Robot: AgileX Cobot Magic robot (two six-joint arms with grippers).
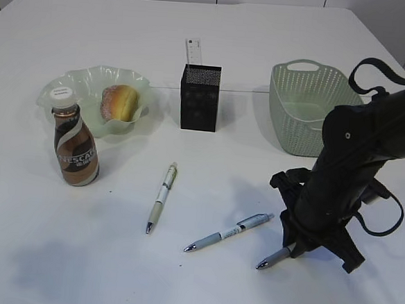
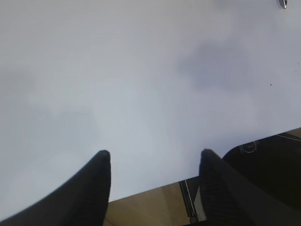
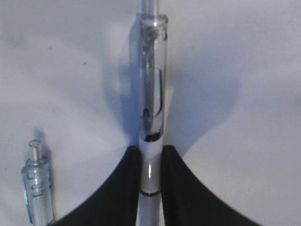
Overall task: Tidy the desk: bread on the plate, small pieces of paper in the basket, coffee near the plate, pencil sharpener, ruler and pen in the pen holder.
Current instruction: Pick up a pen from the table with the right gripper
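R arm comes in from the right edge of the exterior view, bent down steeply to the desk (image 1: 216, 48). R tool (image 3: 150, 162) is clamped on a pen (image 3: 151, 108), fingers (image 3: 123, 188) tight against the barrel on both sides. In the exterior view that pen's tip pokes out below the arm, pointing down-left, at or just above the desk; can't tell if it touches.

L tool (image 2: 154, 162) shows only in the left wrist view: jaws spread wide apart, nothing between them, over bare desk near its front edge.

Containers: wavy pale green plate (image 1: 82, 88) at left w/ the bread (image 1: 120, 102) in it. Black mesh pen holder (image 1: 200, 97) at centre, ruler (image 1: 193, 52) standing up out of its back. Green basket (image 1: 299, 106) at right, partly behind the R arm; inside not visible.

Coffee bottle (image 1: 75, 143) stands upright just in front of the plate, touching or nearly. Brown label w/ white swirl; lettering too small to read for sure.

Two more pens lie flat on the desk: white/green pen (image 1: 162, 197) in front of the holder, blue/clear pen (image 1: 229, 232) just left of the R tool.
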